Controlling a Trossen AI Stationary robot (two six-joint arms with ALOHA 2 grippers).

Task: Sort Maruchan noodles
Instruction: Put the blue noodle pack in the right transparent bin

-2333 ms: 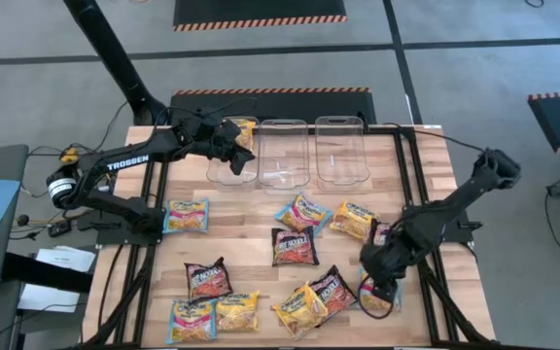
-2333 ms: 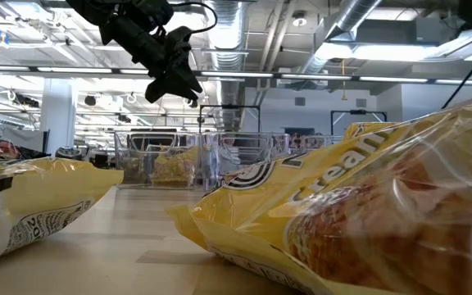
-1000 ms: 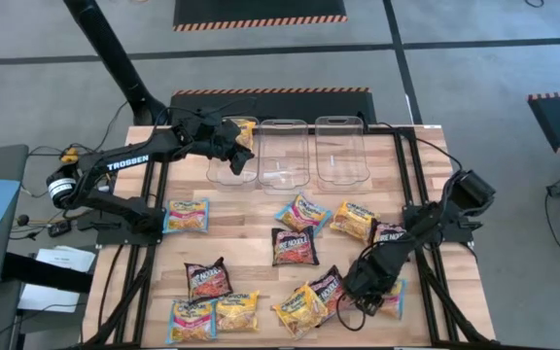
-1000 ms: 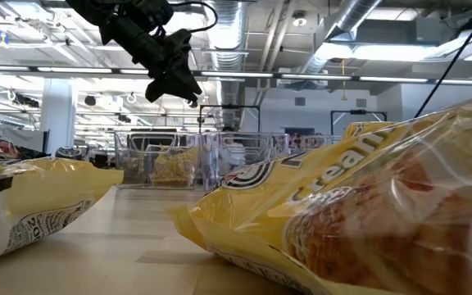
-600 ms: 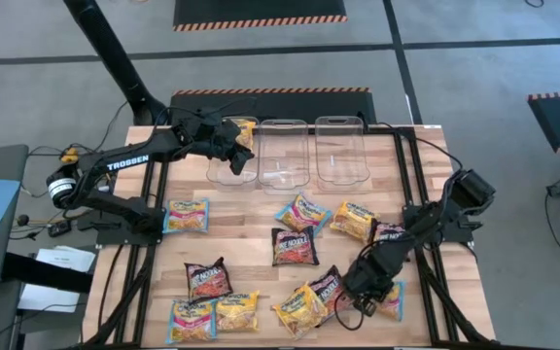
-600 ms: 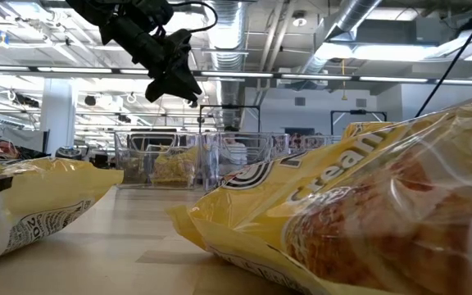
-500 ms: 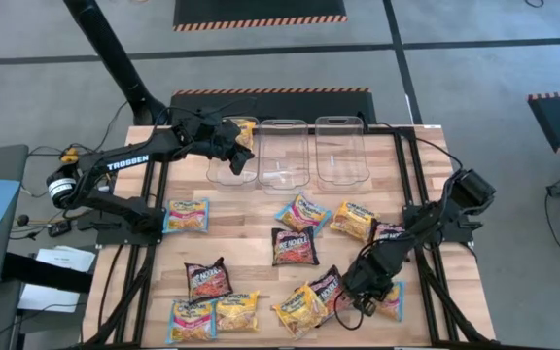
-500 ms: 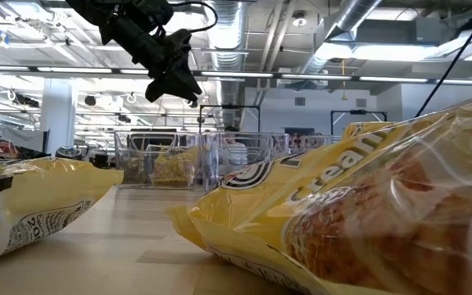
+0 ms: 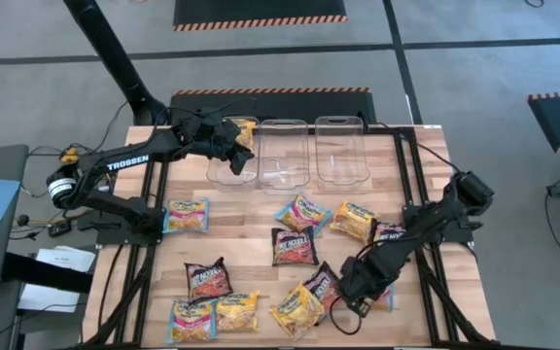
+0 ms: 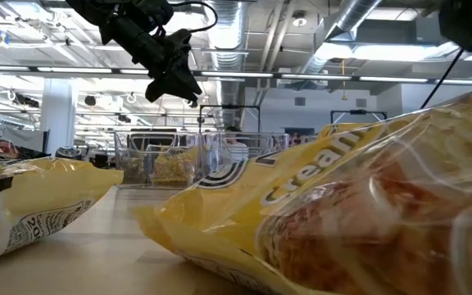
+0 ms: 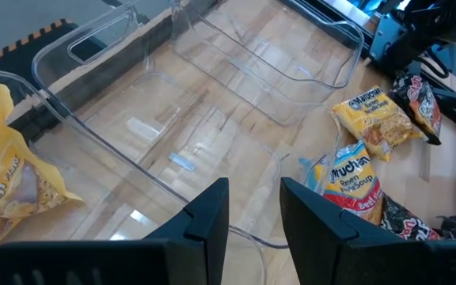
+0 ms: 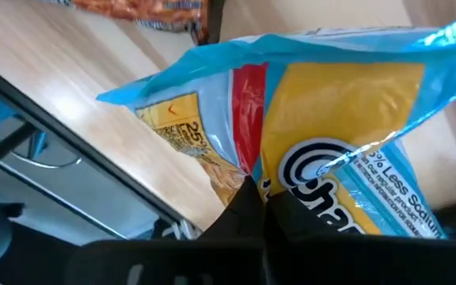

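Right gripper [image 12: 252, 207] is clamped on a blue Maruchan packet [image 12: 355, 119] reading "25% Less Sodium". Beside it lies a yellow "Creamy" packet [image 10: 342, 213]. Left gripper [image 11: 253, 210] hangs over the clear bins [image 11: 236, 87], fingers slightly apart, empty.

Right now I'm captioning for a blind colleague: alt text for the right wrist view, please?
The right gripper is shut on a light blue ramen packet, seen close up and filling most of the view, above the wooden table.
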